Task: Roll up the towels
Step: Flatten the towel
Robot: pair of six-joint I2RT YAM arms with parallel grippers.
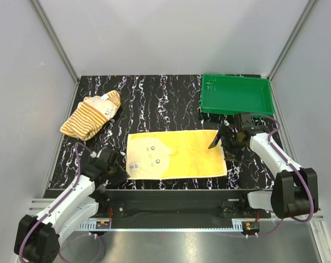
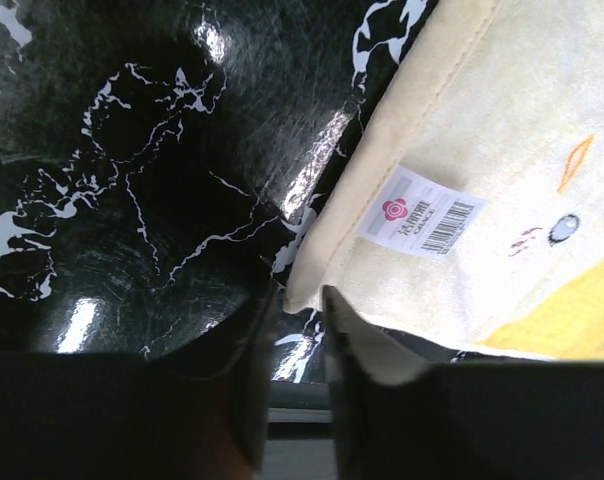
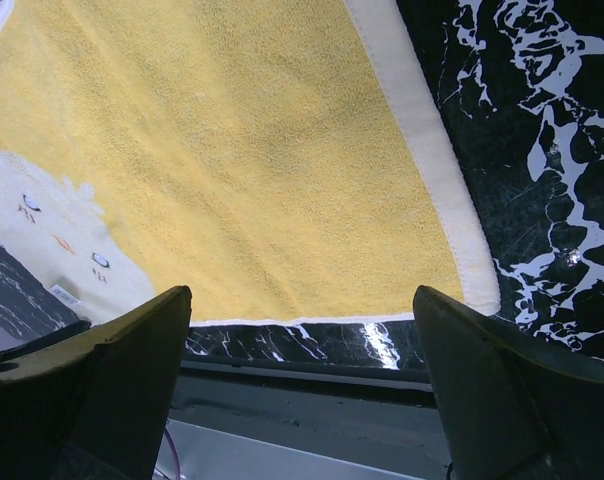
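1. yellow towel (image 1: 176, 153) lies flat on the table (image 1: 154, 96) by the near edge, zero rolling done
2. striped towel (image 1: 91, 118) is a crumpled heap far left, not started either
3. right gripper (image 3: 302, 292) is spread wide over the yellow one's right end
4. left gripper (image 2: 298, 300) has its jaws nearly together at the near-left corner, can't tell if they're actually pinching it

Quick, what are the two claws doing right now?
Left gripper: nearly closed at the yellow towel's corner; grip cannot be told.
Right gripper: open, holding nothing.
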